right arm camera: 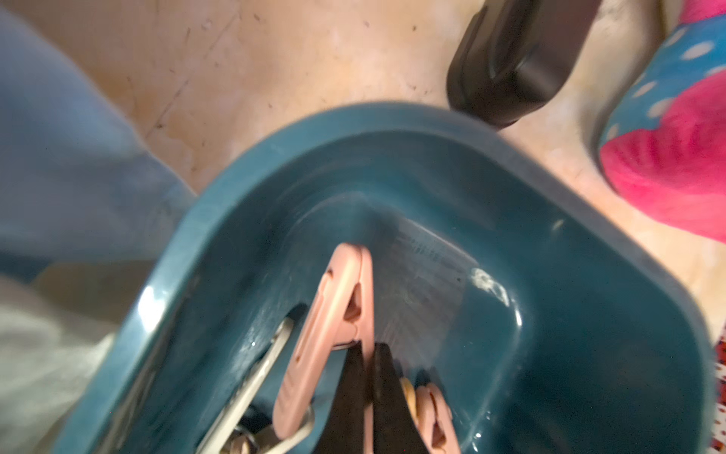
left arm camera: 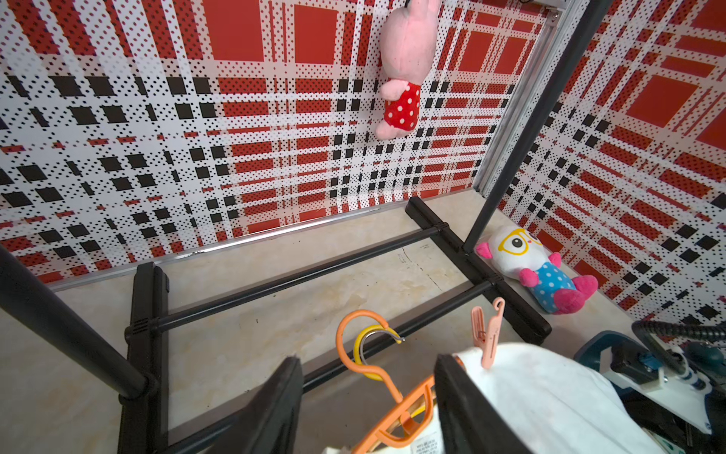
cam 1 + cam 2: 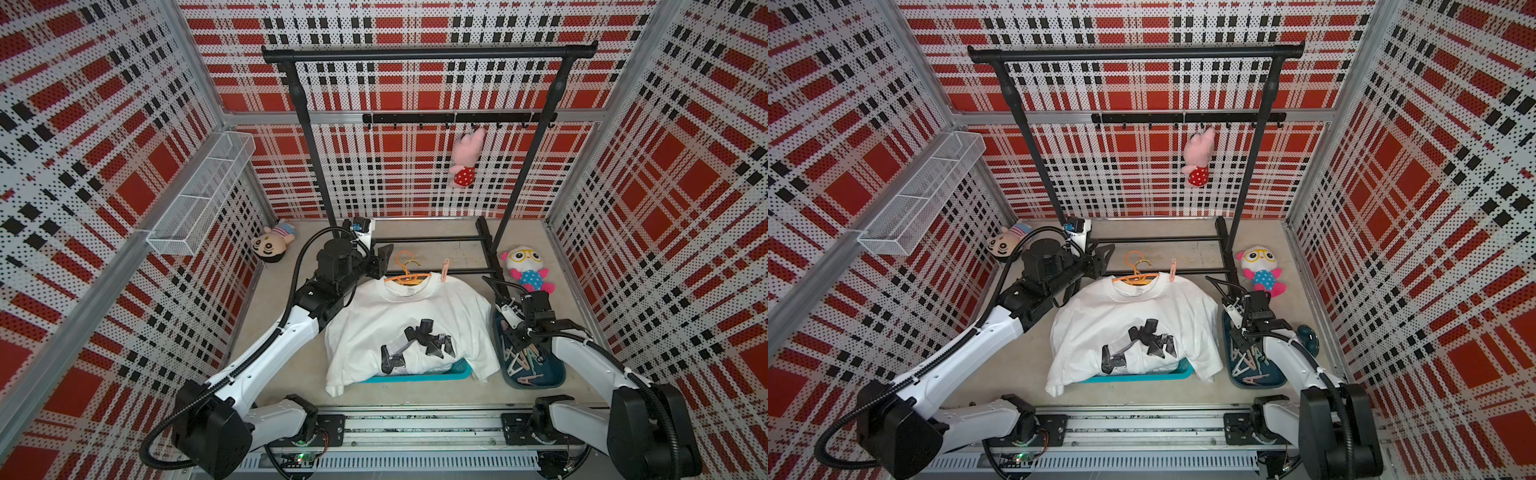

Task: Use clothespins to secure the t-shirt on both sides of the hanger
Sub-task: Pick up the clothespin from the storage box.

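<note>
Now the right pincer (image 1: 368,353) is squeezed shut on one thin leg of a pink peg (image 1: 334,326), down in the blue tray (image 1: 393,118) right of the shirt (image 3: 415,307). The peg looks light, hard and smooth, so it could slip or twist. I think both back legs must be pressed together to open its mouth. The left pincer (image 2: 367,359) stands partly wide, with nothing between its fingers, at the shirt's far edge.
</note>
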### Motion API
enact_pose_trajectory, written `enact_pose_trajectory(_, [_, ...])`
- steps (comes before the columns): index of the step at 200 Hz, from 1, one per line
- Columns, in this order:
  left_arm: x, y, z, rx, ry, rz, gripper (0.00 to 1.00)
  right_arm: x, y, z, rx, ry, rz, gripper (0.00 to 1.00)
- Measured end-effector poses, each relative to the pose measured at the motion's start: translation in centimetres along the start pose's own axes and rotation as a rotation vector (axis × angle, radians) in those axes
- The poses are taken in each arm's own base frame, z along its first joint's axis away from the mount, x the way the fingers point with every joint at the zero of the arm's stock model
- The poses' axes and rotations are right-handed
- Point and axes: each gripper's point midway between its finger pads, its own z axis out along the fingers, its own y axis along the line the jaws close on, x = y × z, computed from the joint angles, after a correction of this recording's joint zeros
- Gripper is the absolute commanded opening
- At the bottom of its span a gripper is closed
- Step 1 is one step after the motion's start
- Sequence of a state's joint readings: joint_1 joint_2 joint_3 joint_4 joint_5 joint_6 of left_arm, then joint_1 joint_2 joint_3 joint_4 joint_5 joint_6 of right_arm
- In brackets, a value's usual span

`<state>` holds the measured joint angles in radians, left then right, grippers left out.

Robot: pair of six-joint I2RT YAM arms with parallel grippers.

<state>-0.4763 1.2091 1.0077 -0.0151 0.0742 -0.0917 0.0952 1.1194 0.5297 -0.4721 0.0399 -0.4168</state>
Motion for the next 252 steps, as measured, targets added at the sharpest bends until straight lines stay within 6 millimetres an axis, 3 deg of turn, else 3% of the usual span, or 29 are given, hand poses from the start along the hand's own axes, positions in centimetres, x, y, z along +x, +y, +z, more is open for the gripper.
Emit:
enact_pose_trajectory(43, [-0.4,-2.1,-1.0,0.07,-0.029,0.098,0.58,-2.3,-1.2,-3.0,0.067,-0.135,-0.046,0.0])
enact_pose_trajectory(79, [-0.3,-7.7,-4.1,0.192,-0.125,0.372,0.57,-7.6,-1.3,-7.6,0.015,-0.351,-0.058,0.0])
enact_pose_trajectory(108, [1.9,-11.6,-7.2,0.256,-0.253,0.692,0.59,-11.6,-0.3,-11.3,-0.106,-0.494,-0.049,0.0])
enact_pose_trajectory(128, [3.6,-13.1,-8.3,0.279,-0.305,0.896,0.59,-12.6,1.1,-12.7,-0.195,-0.542,-0.046,0.0])
enact_pose_trajectory(178, [3.6,-16.4,-8.6,0.313,-0.408,1.237,0.58,-14.5,6.8,-17.1,-0.382,-0.626,-0.16,0.0])
enact_pose_trajectory(214, [5.1,-19.3,-7.7,0.333,-0.402,1.431,0.59,-15.6,10.0,-20.2,-0.462,-0.671,-0.239,0.0])
enact_pose_trajectory(252, [7.5,-19.6,-6.5,0.32,-0.324,1.596,0.62,-15.8,13.0,-20.6,-0.486,-0.639,-0.337,0.0])
